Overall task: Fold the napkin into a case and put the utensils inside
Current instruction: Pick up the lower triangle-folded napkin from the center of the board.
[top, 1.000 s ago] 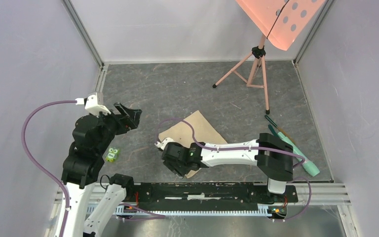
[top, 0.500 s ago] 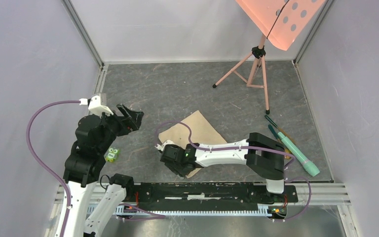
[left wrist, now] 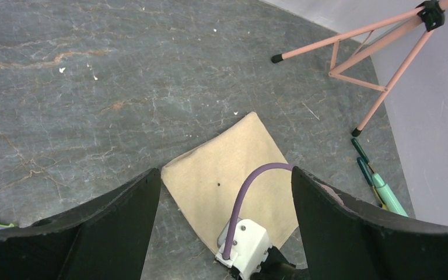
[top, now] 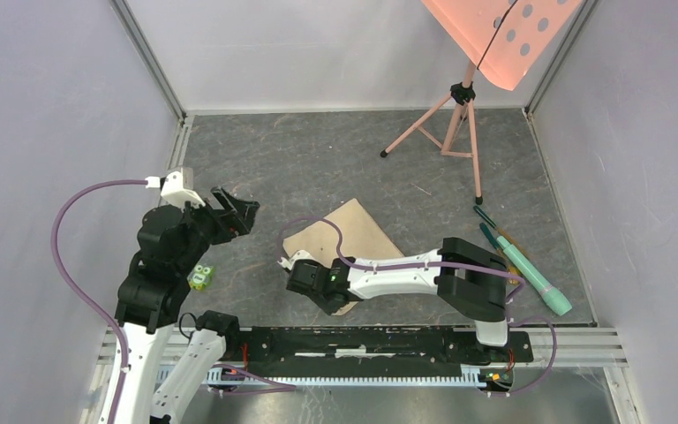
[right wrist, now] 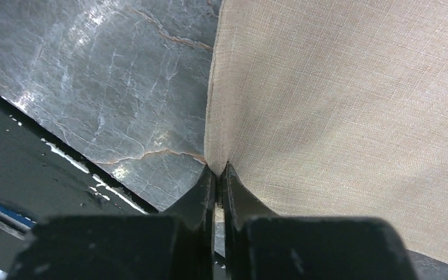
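The beige napkin [top: 353, 234] [left wrist: 239, 151] [right wrist: 338, 105] lies flat in the middle of the grey table, turned like a diamond. My right gripper [top: 340, 303] [right wrist: 217, 169] is low at its near corner, shut on a pinch of the cloth's edge. My left gripper [top: 237, 210] [left wrist: 224, 175] hangs open above the table to the napkin's left, holding nothing. Slim utensils [top: 494, 231] [left wrist: 361, 158] lie at the far right, partly hidden behind the right arm.
A mint-green cylinder [top: 538, 284] lies beside the utensils. A small green frog toy [top: 199, 277] sits under the left arm. A pink tripod stand [top: 450, 124] is at the back right. The black base rail [top: 388, 340] runs along the near edge.
The right gripper's jaws have closed on the napkin's near corner, and that arm has drawn slightly left. The left gripper has crept a little to the right, still open.
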